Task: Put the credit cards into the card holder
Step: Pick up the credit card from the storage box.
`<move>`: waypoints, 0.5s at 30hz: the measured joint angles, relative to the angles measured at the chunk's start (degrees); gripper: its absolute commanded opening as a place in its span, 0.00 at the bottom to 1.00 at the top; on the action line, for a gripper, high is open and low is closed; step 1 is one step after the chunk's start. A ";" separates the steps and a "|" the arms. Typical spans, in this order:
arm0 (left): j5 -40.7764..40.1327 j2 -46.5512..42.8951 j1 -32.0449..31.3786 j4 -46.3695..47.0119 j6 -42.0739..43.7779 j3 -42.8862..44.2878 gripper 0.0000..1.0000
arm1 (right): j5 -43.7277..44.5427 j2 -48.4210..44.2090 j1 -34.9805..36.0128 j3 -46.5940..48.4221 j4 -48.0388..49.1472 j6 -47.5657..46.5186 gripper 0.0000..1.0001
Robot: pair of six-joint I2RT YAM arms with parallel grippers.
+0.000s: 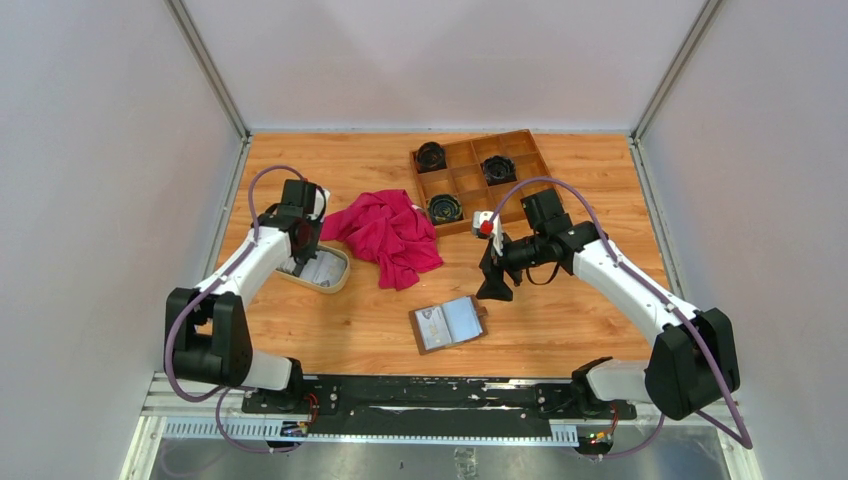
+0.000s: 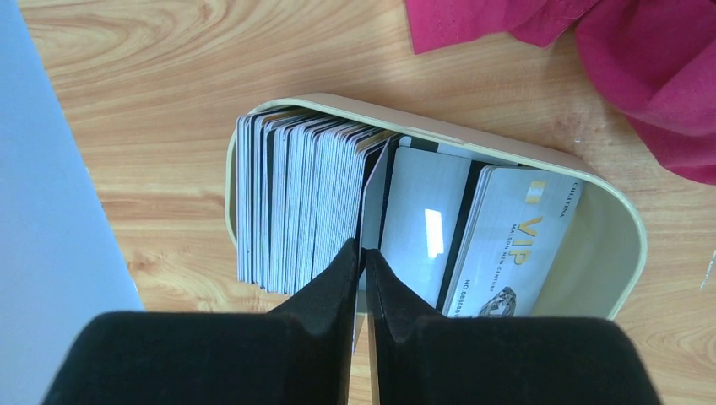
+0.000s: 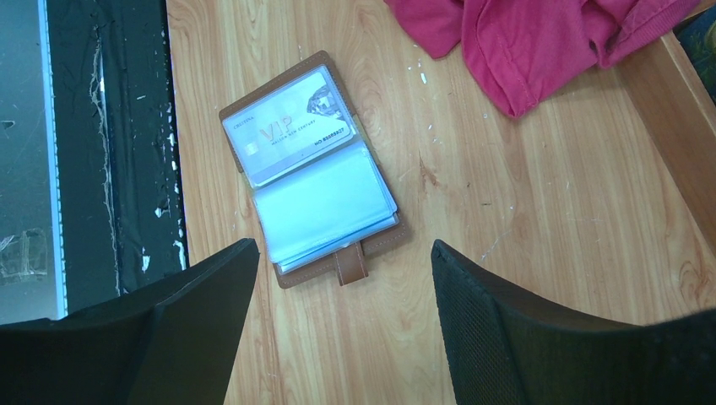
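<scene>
I've one pale VIP card [image 3: 291, 135] in the open brown leather card holder [image 3: 312, 186]; my left gripper [image 2: 361, 251] pinches another from the white-grey plastic credit cards [image 2: 295, 202] packing the cream oval dish [image 2: 507, 139], right gripper [image 3: 344, 253] spread empty.

A robotics lab test cell is shown. A wooden desk [image 1: 560, 330] is boxed in on the left, far and right sides by plain pale panels [image 1: 100, 150], which are held in bare aluminium posts [image 1: 207, 65]. Along the near edge a black mounting plate [image 1: 430, 392] is fixed on a metal frame [image 1: 400, 430]. A left arm [image 1: 245, 270] and a right arm [image 1: 630, 285] are bolted to it, and purple cables [image 1: 178, 335] are left exposed. A few unrelated props are scattered on the desk: a wooden compartment tray [image 1: 468, 183], a red cloth [image 1: 390, 232], a cream dish [image 2: 507, 143] packed with credit cards [image 2: 295, 202], and an opened card holder [image 3: 317, 181].
</scene>
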 measured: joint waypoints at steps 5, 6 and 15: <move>0.72 -1.25 0.02 -0.07 -0.24 0.02 0.03 | -0.02 0.09 0.02 0.00 -0.28 -0.13 0.79; 1.11 -1.29 0.02 -0.24 -0.24 0.13 0.01 | 0.00 0.11 0.02 0.00 -0.31 -0.20 0.79; 7.52 -1.31 0.02 -2.99 -0.02 2.97 0.00 | 0.04 0.39 0.24 0.02 -0.33 -0.55 0.79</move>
